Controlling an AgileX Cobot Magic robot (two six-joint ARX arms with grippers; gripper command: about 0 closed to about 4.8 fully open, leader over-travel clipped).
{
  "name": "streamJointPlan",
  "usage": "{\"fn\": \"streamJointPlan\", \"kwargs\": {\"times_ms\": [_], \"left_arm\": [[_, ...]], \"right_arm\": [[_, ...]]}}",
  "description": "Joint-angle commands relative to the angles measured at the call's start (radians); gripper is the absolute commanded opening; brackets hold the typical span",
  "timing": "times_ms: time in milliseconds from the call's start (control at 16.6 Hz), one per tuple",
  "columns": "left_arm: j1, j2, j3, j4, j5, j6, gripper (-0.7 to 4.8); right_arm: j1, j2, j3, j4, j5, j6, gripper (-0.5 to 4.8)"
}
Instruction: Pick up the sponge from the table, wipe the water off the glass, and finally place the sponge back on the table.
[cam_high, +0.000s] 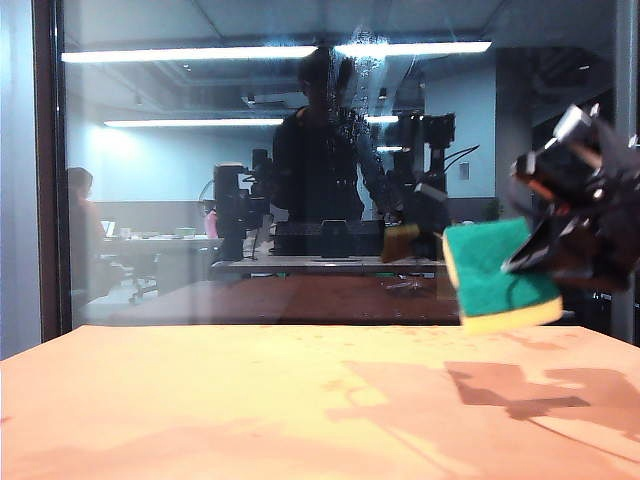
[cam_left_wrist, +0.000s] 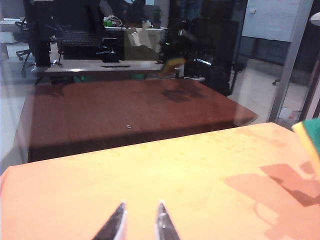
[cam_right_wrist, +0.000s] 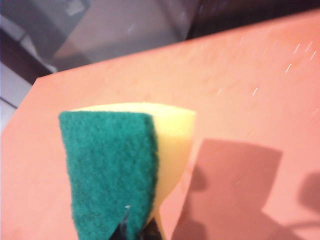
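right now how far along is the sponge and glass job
Done: the sponge is picked up, pinched in the right tool above the table at the right, its shadow beneath it. In hand: carrying it toward the glass. Left: the water still speckles the upper pane, so wiping and setting the sponge back down remain. The left tool is held well above the table holding nothing.

So the right gripper (cam_right_wrist: 136, 231) is clamped on the sponge (cam_right_wrist: 120, 170), with just the dark fingertips (cam_right_wrist: 121, 231) poking into frame at its near end. Green scouring side faces the camera, yellow foam bulging out beside it. It's held up off the orange table (cam_right_wrist: 240, 100), which shows the sponge's shadow just beyond it.
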Motion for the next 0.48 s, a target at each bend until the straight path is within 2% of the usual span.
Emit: {"fn": "streamJointPlan", "kwargs": {"times_ms": [60, 482], "left_arm": [[0.0, 0.0, 0.004, 0.013, 0.004, 0.0, 0.78], [0.0, 0.0, 0.004, 0.013, 0.004, 0.0, 0.79]], "right_arm": [[0.016, 0.119, 0.02, 0.152, -0.063, 0.098, -0.09], [0.151, 0.281, 0.161, 0.124, -0.065, 0.119, -0.09]]}}
